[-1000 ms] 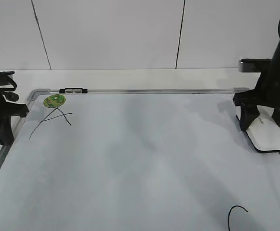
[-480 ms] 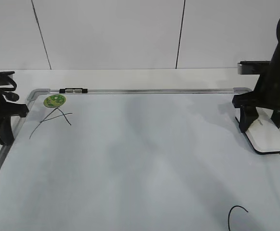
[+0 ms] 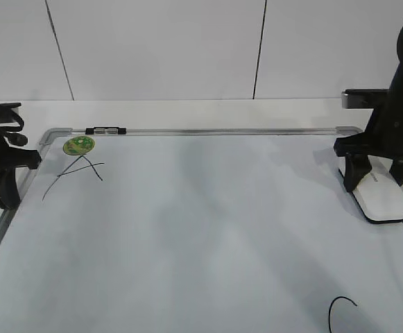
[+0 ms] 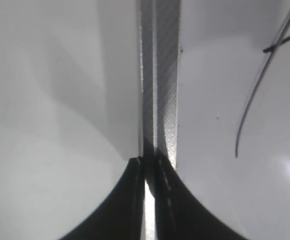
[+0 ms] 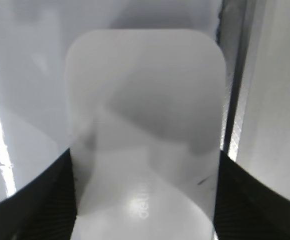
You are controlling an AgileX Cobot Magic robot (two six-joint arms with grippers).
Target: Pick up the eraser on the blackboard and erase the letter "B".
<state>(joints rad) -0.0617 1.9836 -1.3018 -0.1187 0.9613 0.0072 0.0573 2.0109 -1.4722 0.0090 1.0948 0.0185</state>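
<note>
The white eraser (image 3: 383,199) lies flat on the blackboard (image 3: 201,229) at its right edge, against the grey frame. My right gripper (image 3: 374,177) straddles it, and the dark fingers (image 5: 60,185) press against both long sides of the eraser in the right wrist view (image 5: 145,100). No letter "B" shows in any view; the middle of the board has no marks. My left gripper (image 3: 5,198) is shut and empty, and sits over the board's left frame rail (image 4: 159,75).
A black "A" (image 3: 76,170) sits below a round green sticker (image 3: 78,145) at the far left; its strokes show in the left wrist view (image 4: 254,100). Part of a "C" (image 3: 340,305) shows at the bottom right. A white wall stands behind the table.
My right gripper and the eraser have moved slightly down at the board's right edge. The left arm has not moved.
</note>
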